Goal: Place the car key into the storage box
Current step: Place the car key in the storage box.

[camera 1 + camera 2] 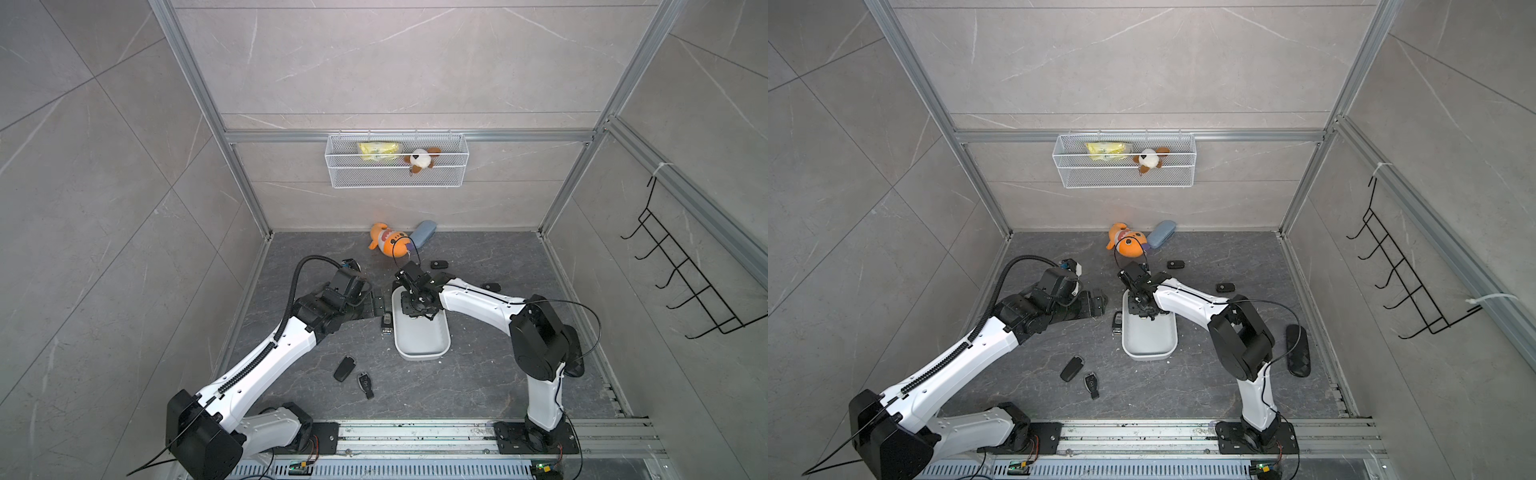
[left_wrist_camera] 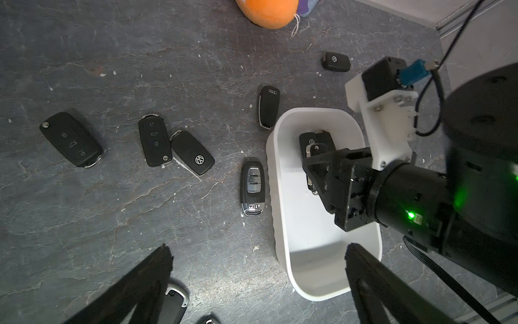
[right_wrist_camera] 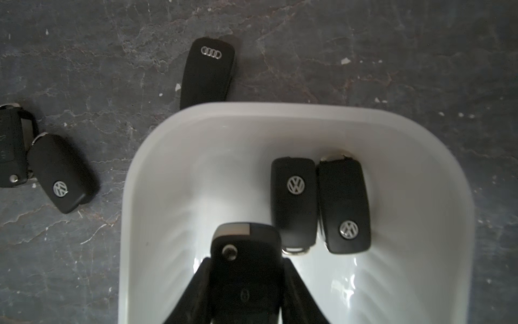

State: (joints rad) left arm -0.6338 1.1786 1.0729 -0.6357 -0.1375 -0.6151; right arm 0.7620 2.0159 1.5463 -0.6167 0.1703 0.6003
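Observation:
The storage box (image 1: 420,356) (image 1: 1148,355) is a shallow white tub on the dark floor between the two arms. My right gripper (image 3: 246,261) (image 1: 417,309) is shut on a black car key (image 3: 246,249) and holds it low inside the far end of the box (image 3: 129,196). Two more black keys (image 3: 294,202) (image 3: 343,204) lie side by side on the box floor just past it. My left gripper (image 2: 258,249) (image 1: 376,301) is open, above the floor beside the box's left wall (image 2: 273,174), with nothing between its fingers.
Several black keys lie loose on the floor, one (image 2: 253,186) along the box's left wall and one (image 2: 269,106) at its far corner. An orange plush toy (image 1: 388,243) and a blue-grey case (image 1: 423,232) sit by the back wall. A wire basket (image 1: 397,166) hangs above.

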